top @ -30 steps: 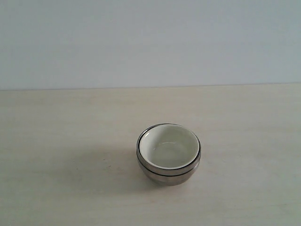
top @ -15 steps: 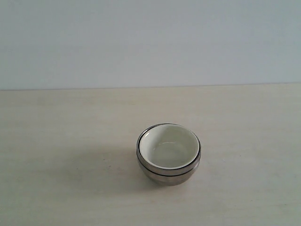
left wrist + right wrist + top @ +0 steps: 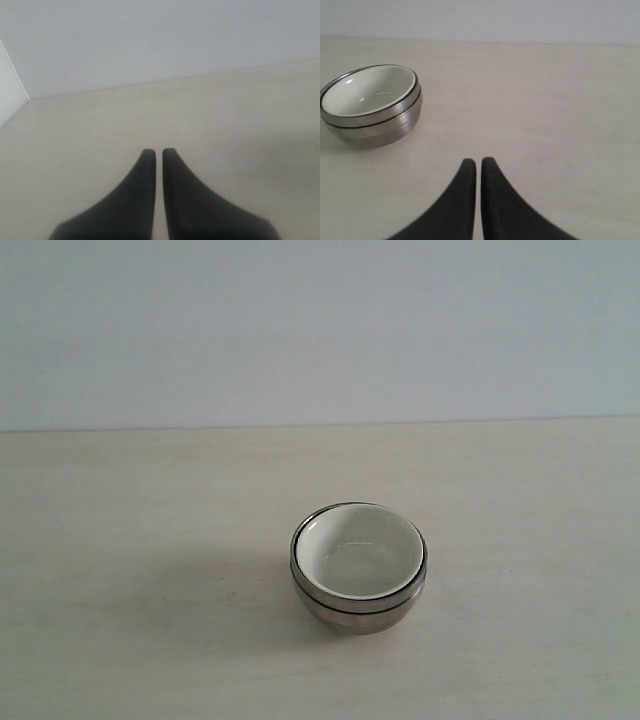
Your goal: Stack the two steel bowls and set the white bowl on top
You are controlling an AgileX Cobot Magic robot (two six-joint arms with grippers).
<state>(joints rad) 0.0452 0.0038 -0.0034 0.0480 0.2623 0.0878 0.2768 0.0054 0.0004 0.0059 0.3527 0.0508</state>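
The two steel bowls (image 3: pixel 358 606) sit nested in one stack on the pale wooden table, their shiny rims showing as two bands. Inside the upper one rests the white bowl (image 3: pixel 358 555), its cream inside facing up. The right wrist view shows the same steel bowls (image 3: pixel 375 127) with the white bowl (image 3: pixel 367 90) in them, well apart from my right gripper (image 3: pixel 475 161), which is shut and holds nothing. My left gripper (image 3: pixel 155 151) is shut too, over bare table, with no bowl in its view. Neither gripper appears in the exterior view.
The pale wooden table (image 3: pixel 130 540) runs back to a plain light wall (image 3: pixel 320 330). In the left wrist view a wall corner (image 3: pixel 15 90) stands at the table's far edge.
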